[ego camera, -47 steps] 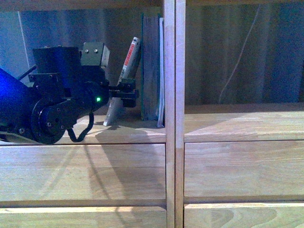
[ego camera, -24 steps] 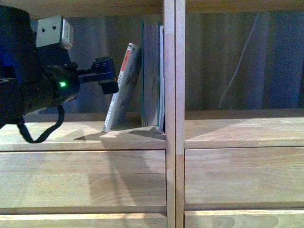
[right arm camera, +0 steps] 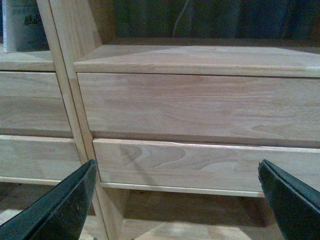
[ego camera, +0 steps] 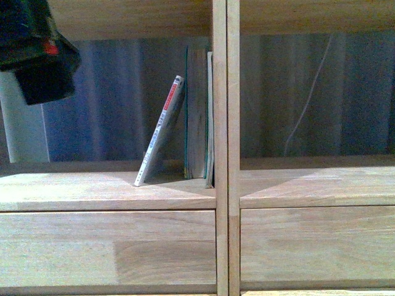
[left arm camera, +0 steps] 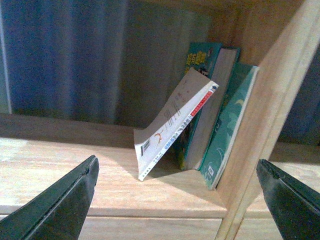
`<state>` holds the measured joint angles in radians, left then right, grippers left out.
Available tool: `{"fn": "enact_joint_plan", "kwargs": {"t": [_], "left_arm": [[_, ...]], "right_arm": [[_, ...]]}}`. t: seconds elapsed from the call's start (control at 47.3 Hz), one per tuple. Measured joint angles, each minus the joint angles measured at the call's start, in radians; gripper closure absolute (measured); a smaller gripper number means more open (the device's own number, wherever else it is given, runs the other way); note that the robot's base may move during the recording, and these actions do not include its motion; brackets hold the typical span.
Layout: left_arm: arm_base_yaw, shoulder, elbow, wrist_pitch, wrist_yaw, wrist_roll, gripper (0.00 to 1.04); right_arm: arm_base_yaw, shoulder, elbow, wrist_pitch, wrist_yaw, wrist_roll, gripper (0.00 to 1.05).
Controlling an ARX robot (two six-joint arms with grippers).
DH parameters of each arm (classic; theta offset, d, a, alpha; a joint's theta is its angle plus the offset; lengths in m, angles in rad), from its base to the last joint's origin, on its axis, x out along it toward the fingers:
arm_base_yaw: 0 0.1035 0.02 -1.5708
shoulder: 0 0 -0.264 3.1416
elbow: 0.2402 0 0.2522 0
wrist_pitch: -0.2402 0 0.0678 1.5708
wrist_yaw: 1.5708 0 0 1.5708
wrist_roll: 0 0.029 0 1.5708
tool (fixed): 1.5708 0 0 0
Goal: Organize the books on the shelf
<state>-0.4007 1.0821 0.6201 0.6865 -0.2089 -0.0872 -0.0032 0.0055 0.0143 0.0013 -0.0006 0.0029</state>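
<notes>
A thin pale paperback [ego camera: 160, 131] with a red-tipped white spine leans tilted against taller teal-covered books [ego camera: 199, 114] that stand upright against the shelf's centre post [ego camera: 226, 148]. In the left wrist view the paperback [left arm camera: 172, 125] and the teal books [left arm camera: 222, 117] stand on the shelf board [left arm camera: 65, 165]. My left gripper [left arm camera: 180, 200] is open and empty, back from the books. Only part of the left arm [ego camera: 37, 52] shows at the front view's upper left. My right gripper [right arm camera: 177, 200] is open and empty, facing the drawer fronts [right arm camera: 200, 107].
The shelf's right compartment [ego camera: 315, 92] holds nothing in view, with a thin white cord [ego camera: 308, 98] hanging behind it. Plain drawer fronts [ego camera: 111, 246] run below the board. A pale book cover [right arm camera: 22, 25] shows in a corner of the right wrist view.
My left arm has drawn back from the paperback and up to the left, mostly out of the front view. The paperback stays leaning on the teal books. The camera view has shifted upward.
</notes>
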Motion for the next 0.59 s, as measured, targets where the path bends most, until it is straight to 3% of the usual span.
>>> {"fn": "enact_joint_plan", "kwargs": {"t": [0.106,0.212,0.36,0.465,0.55,0.592], "left_arm": [[-0.102,-0.172,-0.089,-0.057,-0.141,0.113,0.07],[-0.235,-0.417,-0.203,-0.129,-0.369,0.264,0.07],[-0.272,-0.657,-0.337,-0.176,-0.584,0.379,0.07],[-0.231,-0.736,-0.397,-0.258,-0.562,0.323,0.09],[-0.123,-0.829,-0.408,-0.578,-0.325,0.187,0.28],[-0.081,-0.868,-0.458,-0.614,-0.261,0.149,0.37]], "right_arm": [[0.000,0.000,0.000,0.000,0.000,0.000,0.07],[0.000,0.000,0.000,0.000,0.000,0.000,0.07],[0.000,0.000,0.000,0.000,0.000,0.000,0.07],[0.000,0.000,0.000,0.000,0.000,0.000,0.07],[0.000,0.000,0.000,0.000,0.000,0.000,0.07],[0.000,0.000,0.000,0.000,0.000,0.000,0.07]]}}
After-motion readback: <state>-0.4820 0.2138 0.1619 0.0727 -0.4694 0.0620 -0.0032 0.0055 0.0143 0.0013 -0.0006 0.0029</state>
